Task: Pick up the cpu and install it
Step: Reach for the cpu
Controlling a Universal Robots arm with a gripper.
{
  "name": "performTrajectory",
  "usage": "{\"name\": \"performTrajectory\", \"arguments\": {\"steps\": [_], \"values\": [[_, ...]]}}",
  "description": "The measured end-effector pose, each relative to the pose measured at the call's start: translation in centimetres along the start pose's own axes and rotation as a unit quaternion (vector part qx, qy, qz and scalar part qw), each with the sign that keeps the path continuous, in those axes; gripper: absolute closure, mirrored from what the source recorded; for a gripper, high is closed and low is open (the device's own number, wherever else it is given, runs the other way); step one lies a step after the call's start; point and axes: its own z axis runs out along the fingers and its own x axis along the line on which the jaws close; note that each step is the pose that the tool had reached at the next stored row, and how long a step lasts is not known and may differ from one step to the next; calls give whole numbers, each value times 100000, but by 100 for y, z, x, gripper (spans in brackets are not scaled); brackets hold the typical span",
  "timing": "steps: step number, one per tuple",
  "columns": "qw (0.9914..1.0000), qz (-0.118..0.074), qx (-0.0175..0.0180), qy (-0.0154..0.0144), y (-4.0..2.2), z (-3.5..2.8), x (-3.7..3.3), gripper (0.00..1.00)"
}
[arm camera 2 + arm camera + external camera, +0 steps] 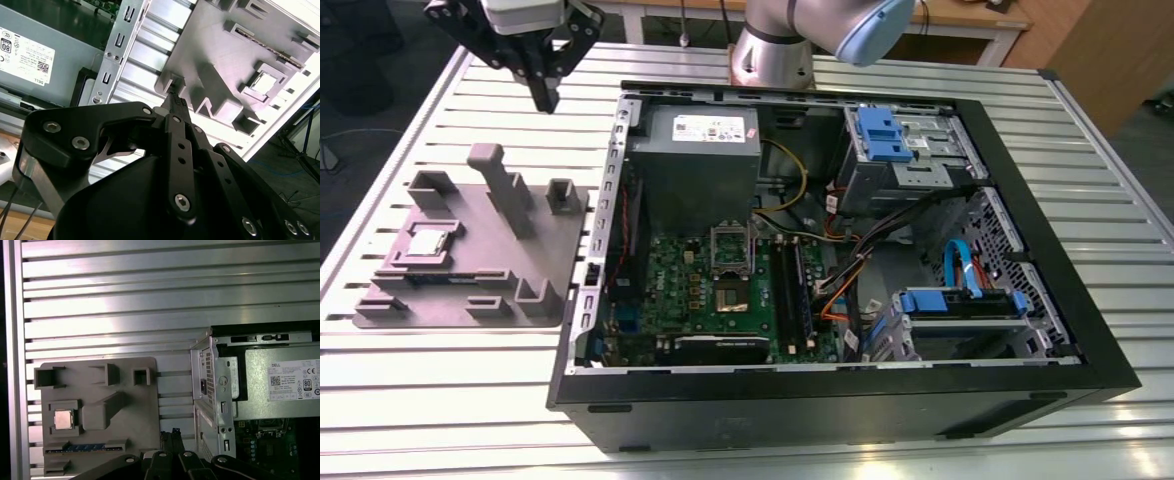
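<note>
The cpu (427, 243), a small silvery square chip, lies flat in a recess of the grey fixture plate (467, 285) on the exterior view's left, beside the open computer case. Both wrist views show the cpu (263, 82) (63, 419) seated in that plate. My gripper (547, 98) hangs high above the table beyond the fixture's far edge, its black fingers drawn together to a point with nothing between them. The fingertips (174, 101) (174, 432) are well apart from the chip. Inside the case, the green motherboard (674, 290) carries the socket (731, 292) with its metal frame (730, 240) raised.
The silvery case wall (594, 250) stands between fixture and motherboard. A grey power supply (698, 150), blue drive brackets (891, 135) and loose cables (854, 260) crowd the case. Tall posts (500, 185) rise from the fixture. The arm's base (774, 55) is at the back of the slatted table (454, 400).
</note>
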Motion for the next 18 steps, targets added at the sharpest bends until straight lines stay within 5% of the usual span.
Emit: {"name": "performTrajectory", "arguments": {"steps": [18], "values": [[100000, 3, -1, -2, -4, 1, 48, 90]]}}
